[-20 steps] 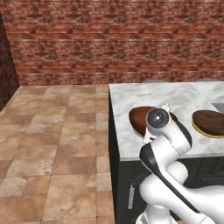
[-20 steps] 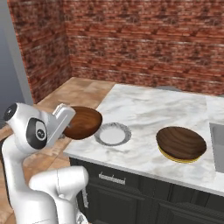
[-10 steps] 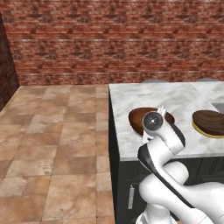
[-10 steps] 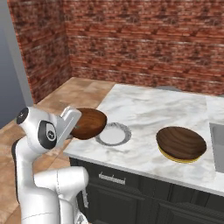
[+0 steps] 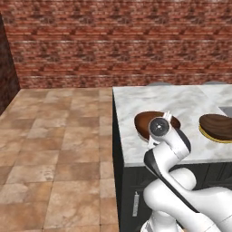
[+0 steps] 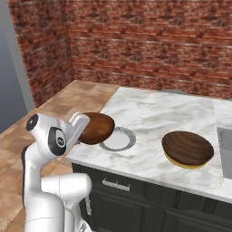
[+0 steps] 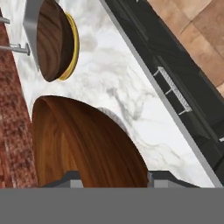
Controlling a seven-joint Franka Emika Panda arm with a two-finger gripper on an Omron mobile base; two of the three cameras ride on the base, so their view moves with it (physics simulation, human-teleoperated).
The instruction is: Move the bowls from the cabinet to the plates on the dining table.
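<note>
Wooden bowl (image 6: 96, 128) sits clamped in my pincer (image 6: 79, 128), tilted over the pale plate (image 6: 118, 138). Released off-centre, it could slide off the counter (image 6: 149, 113) edge

A rendered home kitchen: a marble-topped counter (image 6: 149, 113) on dark drawer fronts (image 6: 136, 204), a steel sink (image 6: 225, 145) inset at its edge, a red brick wall (image 5: 113, 41), and a terracotta tile floor (image 5: 54, 149).
</note>
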